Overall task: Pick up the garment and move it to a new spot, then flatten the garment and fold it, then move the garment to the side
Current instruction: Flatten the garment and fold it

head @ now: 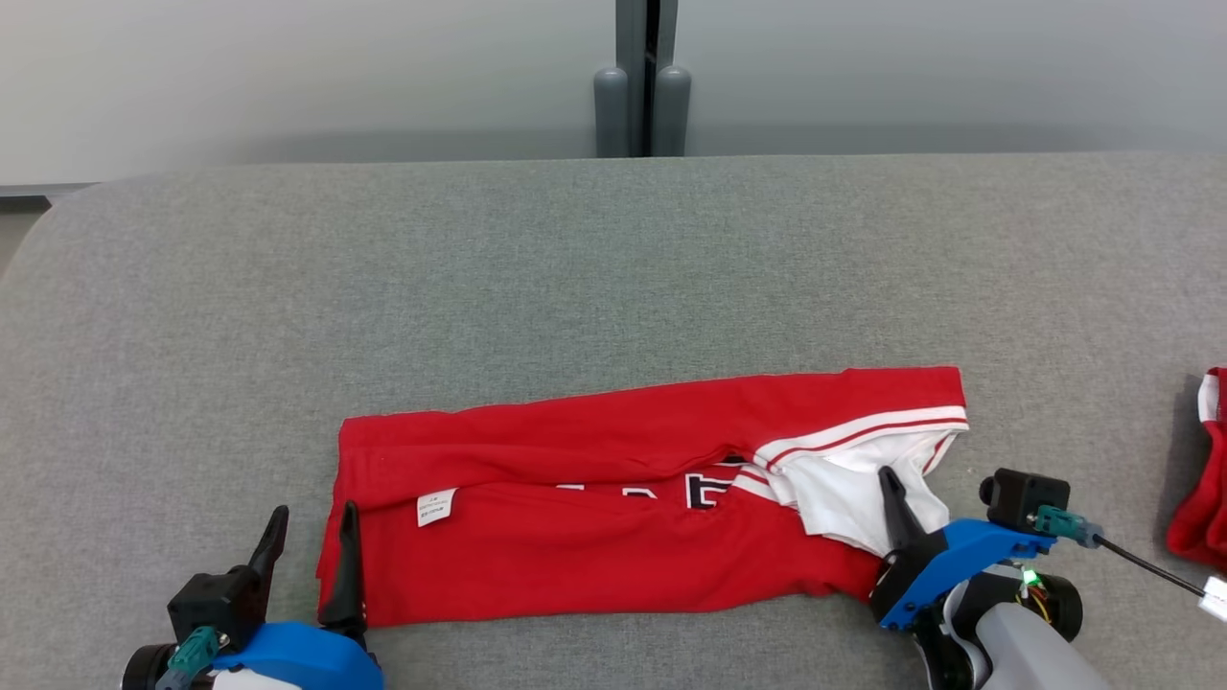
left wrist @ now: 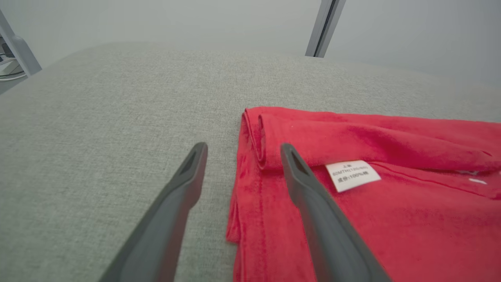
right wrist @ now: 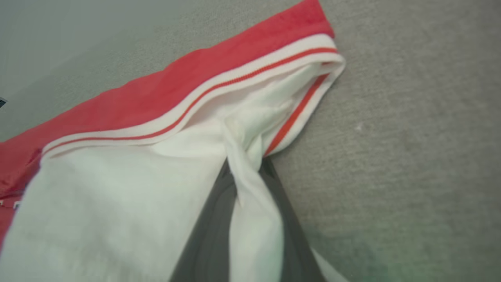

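Note:
The garment [head: 594,537], a red shirt with white striped trim and a white sleeve, lies folded in a long band across the grey table [head: 575,268]. A white label [head: 436,506] shows near its left end. My left gripper [head: 313,513] stands open at that end. In the left wrist view [left wrist: 243,148] one finger is over the red cloth [left wrist: 372,203] and the other over bare table. My right gripper [head: 890,489] is at the right end, shut on a bunch of the white sleeve cloth [right wrist: 117,184], which runs pinched between the gripper's two fingers [right wrist: 246,164].
A second red and white cloth [head: 1203,479] lies at the table's right edge. Two grey posts [head: 642,96] stand behind the table against a pale wall. A thin black cable [head: 1141,565] trails from my right wrist.

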Available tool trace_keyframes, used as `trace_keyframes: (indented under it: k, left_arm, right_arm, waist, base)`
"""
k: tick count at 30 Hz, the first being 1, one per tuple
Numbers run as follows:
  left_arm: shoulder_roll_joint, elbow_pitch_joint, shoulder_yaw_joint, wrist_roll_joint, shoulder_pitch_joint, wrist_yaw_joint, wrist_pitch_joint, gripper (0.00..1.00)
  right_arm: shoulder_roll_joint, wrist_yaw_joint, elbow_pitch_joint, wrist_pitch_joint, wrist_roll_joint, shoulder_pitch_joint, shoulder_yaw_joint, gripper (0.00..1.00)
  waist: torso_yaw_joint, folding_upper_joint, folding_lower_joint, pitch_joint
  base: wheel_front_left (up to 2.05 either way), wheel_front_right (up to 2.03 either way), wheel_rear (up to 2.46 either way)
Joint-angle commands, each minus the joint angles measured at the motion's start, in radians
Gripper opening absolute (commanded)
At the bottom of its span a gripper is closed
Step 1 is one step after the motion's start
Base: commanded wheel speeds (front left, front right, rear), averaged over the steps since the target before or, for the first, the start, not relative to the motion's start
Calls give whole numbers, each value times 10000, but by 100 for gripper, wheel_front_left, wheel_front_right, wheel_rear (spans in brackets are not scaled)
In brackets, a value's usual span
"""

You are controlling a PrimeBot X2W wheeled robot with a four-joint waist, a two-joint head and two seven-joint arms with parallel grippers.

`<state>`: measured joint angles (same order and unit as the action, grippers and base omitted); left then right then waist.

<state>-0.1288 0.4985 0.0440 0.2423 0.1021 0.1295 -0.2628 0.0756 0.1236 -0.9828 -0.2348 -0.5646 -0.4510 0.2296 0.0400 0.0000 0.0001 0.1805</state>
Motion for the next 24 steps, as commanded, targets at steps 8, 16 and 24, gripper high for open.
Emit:
trace_keyframes:
  k: [8, 16, 24]
  left_arm:
    - [48, -164, 448, 29, 169, 17, -23, 100]
    - [219, -152, 887, 50, 177, 17, -21, 100]
    - [372, -68, 915, 19, -1, 17, -21, 100]
  right_arm:
    - [10, 72, 250, -296, 883, -297, -1391, 0]
    - [-190, 73, 2503, -310, 2500, 450, -3298, 0]
    - [-229, 73, 3091, -312, 3093, 714, -3603, 0]
  waist:
    - [-446, 0, -1, -189]
    - [-1234, 0, -1, -443]
    - [-2030, 0, -1, -747]
  base:
    - [0, 0, 0]
    - [0, 0, 0]
    - [0, 0, 0]
